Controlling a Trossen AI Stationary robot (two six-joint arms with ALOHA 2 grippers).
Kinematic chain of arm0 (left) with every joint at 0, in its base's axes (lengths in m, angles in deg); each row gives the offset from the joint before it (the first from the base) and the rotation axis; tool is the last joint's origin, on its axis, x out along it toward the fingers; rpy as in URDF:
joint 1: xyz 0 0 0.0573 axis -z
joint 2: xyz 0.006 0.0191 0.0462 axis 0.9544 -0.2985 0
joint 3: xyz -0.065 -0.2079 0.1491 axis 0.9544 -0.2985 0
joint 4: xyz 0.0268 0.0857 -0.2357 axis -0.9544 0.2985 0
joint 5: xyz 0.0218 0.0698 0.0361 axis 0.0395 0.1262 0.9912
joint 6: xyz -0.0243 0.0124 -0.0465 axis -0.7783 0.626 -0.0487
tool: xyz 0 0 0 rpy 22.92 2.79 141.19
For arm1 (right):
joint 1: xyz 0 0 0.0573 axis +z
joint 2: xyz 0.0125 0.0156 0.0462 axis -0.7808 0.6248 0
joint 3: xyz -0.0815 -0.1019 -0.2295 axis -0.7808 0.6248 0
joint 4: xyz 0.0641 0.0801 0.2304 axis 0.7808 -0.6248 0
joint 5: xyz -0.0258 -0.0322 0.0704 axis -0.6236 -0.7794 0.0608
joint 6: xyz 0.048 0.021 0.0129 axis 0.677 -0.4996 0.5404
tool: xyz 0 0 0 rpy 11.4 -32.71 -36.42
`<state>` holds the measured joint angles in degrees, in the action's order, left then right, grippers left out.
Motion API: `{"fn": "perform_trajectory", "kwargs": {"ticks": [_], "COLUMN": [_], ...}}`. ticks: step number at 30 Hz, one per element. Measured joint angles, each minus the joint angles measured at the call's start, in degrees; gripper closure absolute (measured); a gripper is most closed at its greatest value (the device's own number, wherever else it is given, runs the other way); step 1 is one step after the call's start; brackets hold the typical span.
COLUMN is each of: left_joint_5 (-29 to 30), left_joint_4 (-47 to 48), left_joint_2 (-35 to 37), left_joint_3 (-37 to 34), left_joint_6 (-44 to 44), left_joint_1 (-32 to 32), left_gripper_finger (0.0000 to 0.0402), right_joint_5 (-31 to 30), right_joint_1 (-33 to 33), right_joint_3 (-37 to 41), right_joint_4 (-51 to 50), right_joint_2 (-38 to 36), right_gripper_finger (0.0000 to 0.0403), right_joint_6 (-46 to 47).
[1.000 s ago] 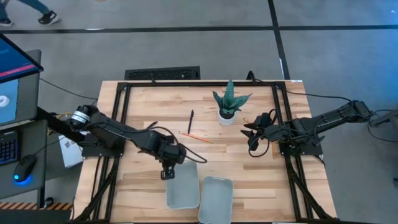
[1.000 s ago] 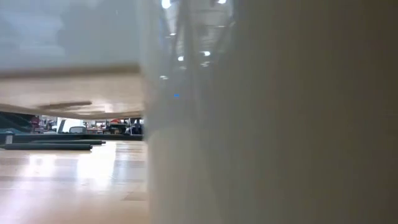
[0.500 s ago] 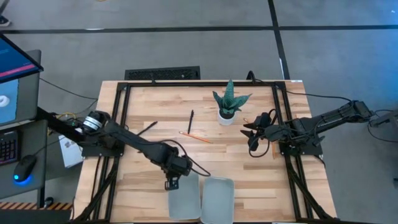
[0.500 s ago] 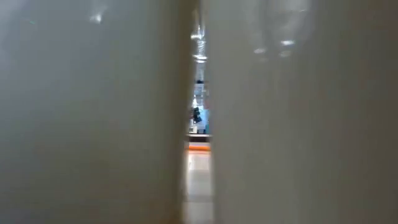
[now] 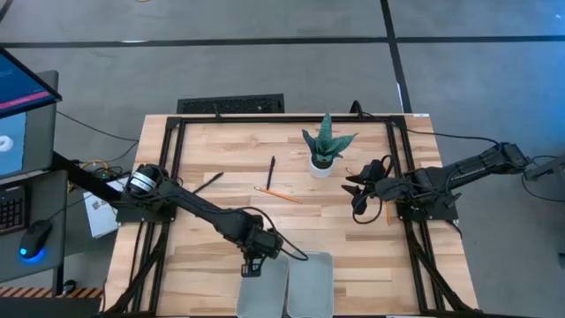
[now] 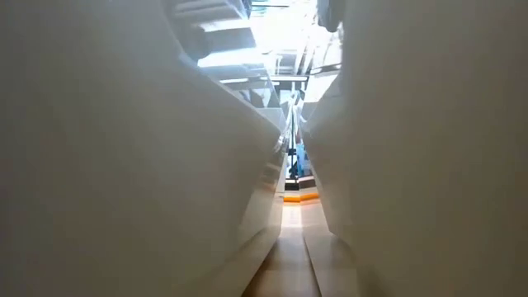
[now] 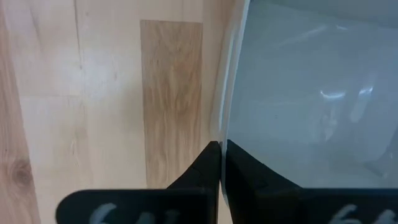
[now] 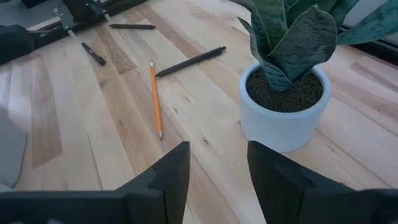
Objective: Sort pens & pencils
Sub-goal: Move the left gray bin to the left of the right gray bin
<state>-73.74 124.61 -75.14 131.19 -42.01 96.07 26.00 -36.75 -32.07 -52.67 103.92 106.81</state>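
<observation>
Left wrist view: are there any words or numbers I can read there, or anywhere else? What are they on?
Pale marks on the left tool, at the picture's bottom edge: cut off, too blurred to read.
Screen beside the table: too small to read.
Pens, pencil, plant pot, tray: no writing shows.

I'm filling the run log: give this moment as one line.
left gripper: shut, at left tray rim | right gripper: open, idle near potted plant | pencil, pens: unsorted on table
</observation>
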Motion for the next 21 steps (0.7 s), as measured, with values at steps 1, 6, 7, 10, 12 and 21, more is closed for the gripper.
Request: {"fn": "perform_trajectory", "kwargs": {"ticks": [1,6,7,10,12,21], "left_joint_5": [-0.03,-0.23,-0.24,-0.3,-0.29,-0.8], "left_joint_4": [0.0,0.0,0.01,0.24,0.32,0.52], "left_joint_2": [0.0,-0.01,-0.02,-0.04,-0.04,-0.11], "left_joint_3": [0.0,0.0,0.0,0.0,0.0,0.0], "left_joint_6": [-0.42,-1.33,-1.75,-3.77,-4.58,-5.99], "left_joint_1": [0.01,0.02,0.02,0.02,0.0,-0.46], "left_gripper_finger": [0.0401,0.0401,0.0401,0.0401,0.0401,0.0401], "right_joint_5": [0.0,-0.01,0.0,0.0,0.0,0.57], "right_joint_1": [0.0,0.0,0.0,0.0,0.0,0.0], "right_joint_3": [0.0,0.0,0.0,0.0,0.0,0.0], "right_joint_4": [-0.03,0.01,0.01,0.01,0.01,0.01], "right_joint_2": [0.0,-0.02,-0.02,-0.02,-0.02,-0.02], "right_gripper_finger": [0.0222,0.0221,0.0221,0.022,0.022,0.022], "right_joint_6": [-0.02,-1.33,-1.33,-1.35,-1.35,-1.37]}}
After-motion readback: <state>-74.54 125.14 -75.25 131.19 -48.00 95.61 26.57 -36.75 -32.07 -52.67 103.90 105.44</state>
